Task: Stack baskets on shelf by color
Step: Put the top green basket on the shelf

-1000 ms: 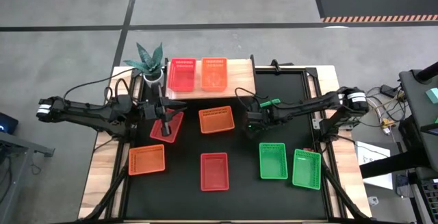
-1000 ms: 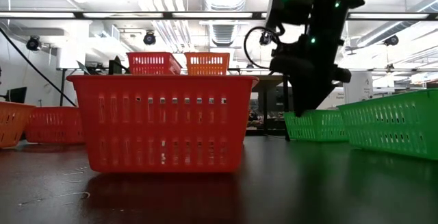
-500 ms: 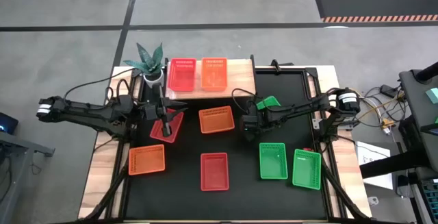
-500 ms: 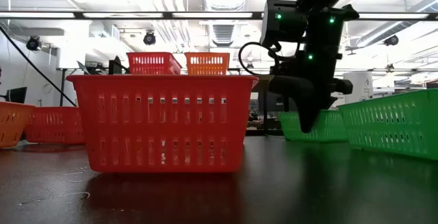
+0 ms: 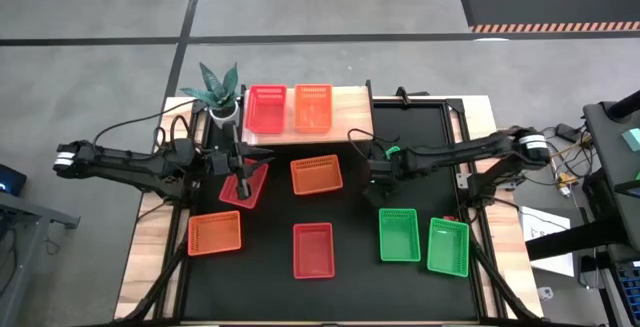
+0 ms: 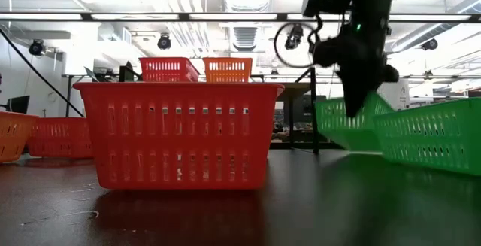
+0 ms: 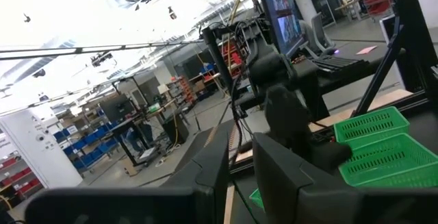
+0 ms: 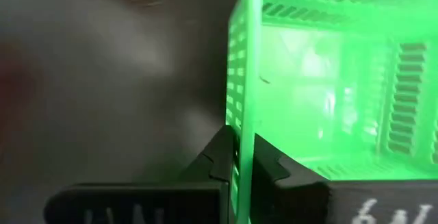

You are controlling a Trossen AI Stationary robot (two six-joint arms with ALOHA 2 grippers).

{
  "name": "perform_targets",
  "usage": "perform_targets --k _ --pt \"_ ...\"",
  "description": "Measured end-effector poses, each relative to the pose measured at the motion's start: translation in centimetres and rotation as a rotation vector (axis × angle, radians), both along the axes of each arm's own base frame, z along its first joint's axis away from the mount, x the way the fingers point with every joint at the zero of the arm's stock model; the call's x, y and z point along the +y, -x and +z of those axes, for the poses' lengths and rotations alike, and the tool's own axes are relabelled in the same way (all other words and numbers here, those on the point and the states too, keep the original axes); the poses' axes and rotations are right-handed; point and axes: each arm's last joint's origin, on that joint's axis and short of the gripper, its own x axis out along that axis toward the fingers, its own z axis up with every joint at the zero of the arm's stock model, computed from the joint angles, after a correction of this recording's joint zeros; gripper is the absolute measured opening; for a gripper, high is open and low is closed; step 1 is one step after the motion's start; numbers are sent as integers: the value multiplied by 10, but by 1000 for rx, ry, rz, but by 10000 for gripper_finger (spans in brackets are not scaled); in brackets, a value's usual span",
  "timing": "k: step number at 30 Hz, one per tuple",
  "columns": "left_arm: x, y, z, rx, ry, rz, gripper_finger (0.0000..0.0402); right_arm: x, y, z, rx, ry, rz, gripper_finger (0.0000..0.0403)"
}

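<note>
Your right gripper (image 8: 239, 166) has its fingers pinched on the wall of a green basket (image 5: 399, 234), tipping it up at the table's right-center behind the two other green baskets (image 5: 448, 245). Your left gripper (image 5: 241, 180) is empty above a red basket (image 5: 246, 186) on the left, just in front of the shelf (image 5: 350, 112), where one red and one orange basket already sit.

Bare shelf (image 5: 353, 115) end right of the orange basket (image 5: 312, 108) lies open. An orange basket on the tabletop (image 5: 317, 175) fronts the shelf.
</note>
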Motion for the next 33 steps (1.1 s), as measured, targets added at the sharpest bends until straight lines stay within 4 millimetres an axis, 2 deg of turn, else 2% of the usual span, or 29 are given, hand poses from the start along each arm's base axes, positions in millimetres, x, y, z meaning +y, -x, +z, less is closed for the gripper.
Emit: perform_targets --k 7,14,21,29,33 --pt "0 0 0 0 1 0 51 10 19 39 -165 -172 210 11" --pt "0 0 0 0 1 -1 51 27 34 66 -307 -210 364 11" --pt "0 0 0 0 -1 0 51 51 22 83 -573 -199 597 11" --pt "0 0 0 0 -2 0 51 60 7 110 -906 28 873 11" --pt "0 0 0 0 -2 0 51 56 1 133 -932 348 942 11"
